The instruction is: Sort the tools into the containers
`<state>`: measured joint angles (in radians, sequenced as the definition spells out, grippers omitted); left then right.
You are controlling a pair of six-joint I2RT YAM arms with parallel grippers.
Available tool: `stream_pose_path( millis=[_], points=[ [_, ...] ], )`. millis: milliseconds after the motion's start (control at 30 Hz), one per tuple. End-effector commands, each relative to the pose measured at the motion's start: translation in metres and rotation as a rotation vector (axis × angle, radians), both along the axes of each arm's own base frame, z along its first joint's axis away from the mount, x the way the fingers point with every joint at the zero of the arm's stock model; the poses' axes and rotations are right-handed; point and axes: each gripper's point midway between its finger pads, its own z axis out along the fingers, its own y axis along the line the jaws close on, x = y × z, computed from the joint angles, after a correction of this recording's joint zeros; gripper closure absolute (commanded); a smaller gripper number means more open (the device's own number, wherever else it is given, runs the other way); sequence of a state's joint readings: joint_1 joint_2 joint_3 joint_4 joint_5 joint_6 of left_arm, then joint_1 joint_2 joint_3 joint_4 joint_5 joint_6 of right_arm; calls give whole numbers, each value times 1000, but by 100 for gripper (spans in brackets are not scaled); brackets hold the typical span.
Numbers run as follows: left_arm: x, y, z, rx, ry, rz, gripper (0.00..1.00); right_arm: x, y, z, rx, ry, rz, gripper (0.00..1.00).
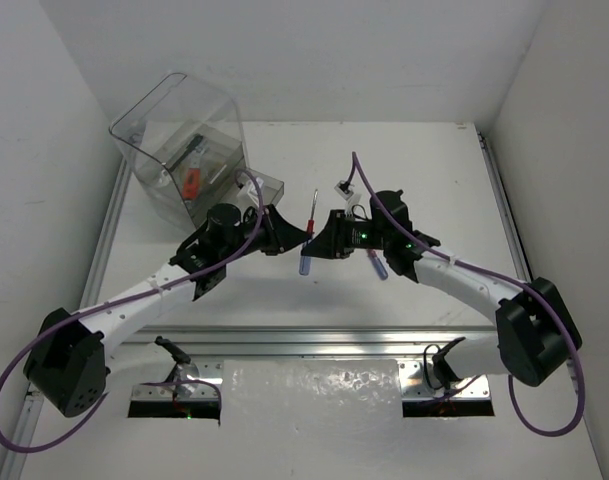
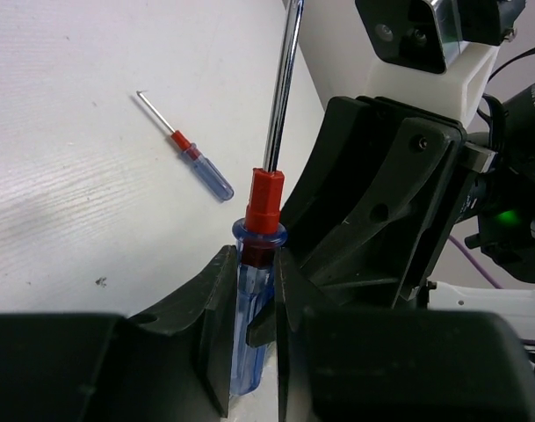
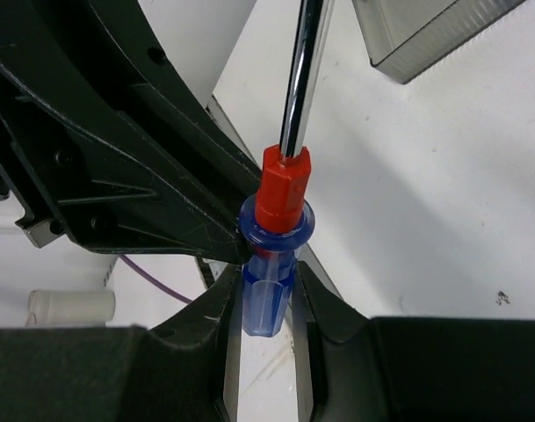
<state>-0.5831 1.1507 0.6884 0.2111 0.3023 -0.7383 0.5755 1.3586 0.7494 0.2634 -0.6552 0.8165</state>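
Observation:
A blue-handled screwdriver [image 1: 307, 255] with a red collar and a long steel shaft is held tilted over the middle of the table. My left gripper [image 1: 292, 241] and right gripper [image 1: 322, 243] meet at its handle from either side. In the left wrist view the handle [image 2: 252, 299] sits between my left gripper's [image 2: 254, 290] closed jaws. In the right wrist view the handle [image 3: 267, 290] sits between my right gripper's [image 3: 265, 308] closed jaws. A second, smaller blue-handled screwdriver [image 2: 197, 163] lies on the table; it also shows in the top view [image 1: 378, 266]. The clear plastic box [image 1: 184, 140] stands at the far left with tools inside.
A small clear tray [image 1: 268, 187] lies just in front of the box; its corner also shows in the right wrist view [image 3: 425, 35]. White walls close in the left, far and right sides. A metal rail runs along the near edge [image 1: 314, 340].

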Motion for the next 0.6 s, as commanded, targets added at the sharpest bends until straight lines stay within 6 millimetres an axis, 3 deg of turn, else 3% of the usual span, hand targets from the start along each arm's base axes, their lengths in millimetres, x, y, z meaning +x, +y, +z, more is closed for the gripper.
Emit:
stream_pose_path(
  millis=[0,33,67,133,233,267,300,333,433,500,533,567],
  points=[
    [9,-11,25,-37,-67,-6,100,-33,21,55,151,-156,215,93],
    [8,-11,26,-39,-73,-14,74,-34,20,54,146,-150,220,93],
    [7,-12,27,-42,-76,-18,62,-35,20,55,145,-163,224,93],
    [7,-12,29,-38,-84,-24,46,-37,18,59,148,-183,235,93],
    [6,-14,30,-40,-87,-36,40,-41,17,63,153,-195,253,93],
    [4,-16,32,-47,-94,-54,43,-41,17,64,154,-193,255,92],
    [4,-17,33,-50,-96,-61,60,-40,17,65,153,-196,250,92],
    [4,-17,33,-50,-91,-61,100,-39,17,64,147,-193,244,92],
    [10,-15,36,-15,-103,-37,100,-35,16,59,121,-175,221,84],
    [23,0,17,122,-71,42,100,-25,11,54,105,-157,178,73],
    [30,9,7,204,-23,82,100,-18,4,49,97,-137,146,64],
    [44,22,3,275,-35,148,100,-13,0,44,89,-128,123,39]
  ],
)
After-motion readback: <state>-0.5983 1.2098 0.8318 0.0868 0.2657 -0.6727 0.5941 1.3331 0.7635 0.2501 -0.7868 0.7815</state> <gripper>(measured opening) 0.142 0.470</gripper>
